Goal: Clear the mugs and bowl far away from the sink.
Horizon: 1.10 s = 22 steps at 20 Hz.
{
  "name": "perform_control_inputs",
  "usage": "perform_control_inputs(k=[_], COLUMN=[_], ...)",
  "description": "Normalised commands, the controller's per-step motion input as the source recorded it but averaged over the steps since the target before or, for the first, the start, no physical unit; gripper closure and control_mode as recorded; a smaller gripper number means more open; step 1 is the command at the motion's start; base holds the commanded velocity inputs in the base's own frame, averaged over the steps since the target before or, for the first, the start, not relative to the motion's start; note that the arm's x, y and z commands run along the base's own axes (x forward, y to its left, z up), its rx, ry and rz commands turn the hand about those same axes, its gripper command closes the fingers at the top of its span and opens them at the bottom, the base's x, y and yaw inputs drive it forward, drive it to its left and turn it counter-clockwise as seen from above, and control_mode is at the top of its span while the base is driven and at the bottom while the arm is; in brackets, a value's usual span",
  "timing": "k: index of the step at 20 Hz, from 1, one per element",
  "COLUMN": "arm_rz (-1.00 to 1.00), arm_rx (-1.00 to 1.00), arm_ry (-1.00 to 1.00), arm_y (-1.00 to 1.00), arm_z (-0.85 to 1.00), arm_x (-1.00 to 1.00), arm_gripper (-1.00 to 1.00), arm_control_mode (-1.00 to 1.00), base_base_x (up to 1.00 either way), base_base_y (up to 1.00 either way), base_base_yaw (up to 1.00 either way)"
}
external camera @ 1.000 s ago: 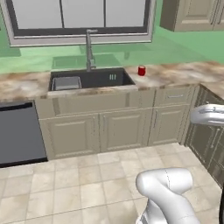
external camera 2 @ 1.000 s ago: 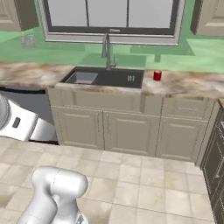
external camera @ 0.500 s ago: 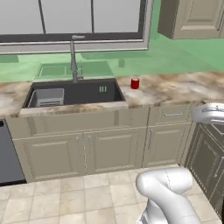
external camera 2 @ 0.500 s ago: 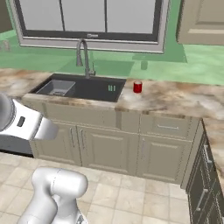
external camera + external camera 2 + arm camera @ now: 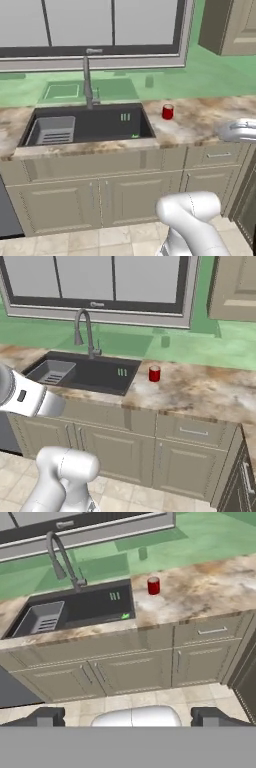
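Showing one red mug on counter, one sink, one faucet; pincer spread.

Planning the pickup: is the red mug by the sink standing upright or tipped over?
Upright. The red mug stands on the counter right of the sink, its round rim facing up in the hand view.

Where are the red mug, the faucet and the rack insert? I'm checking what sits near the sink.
red mug (image 5: 167, 111): left base view, on its side wall.
faucet (image 5: 89, 331): right base view, on its upright neck.
rack insert (image 5: 40, 618): hand view, on its slatted floor.
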Motion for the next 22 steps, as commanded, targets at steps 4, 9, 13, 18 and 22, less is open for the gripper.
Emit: perform_control_inputs(k=[4,9,13,18,22], arm_rz=[0.0,0.0,0.0,0.0,0.0], arm_rx=[0.0,0.0,0.0,0.0,0.0], arm_ry=[0.0,0.0,0.0,0.0,0.0], arm_y=[0.0,0.0,0.0,0.0,0.0], arm_z=[0.0,0.0,0.0,0.0,0.0], arm_x=[0.0,0.0,0.0,0.0,0.0], arm_gripper=[-1.0,-1.0,-1.0,-1.0,-1.0], arm_control_mode=[1.0,1.0,1.0,1.0,1.0], base_base_x=[0.51,0.46,0.58,0.62,0.86], base_base_y=[-0.59,-0.89,-0.44,-0.01,0.0], base_base_yaw=[0.13,0.08,0.03,0.0,0.0])
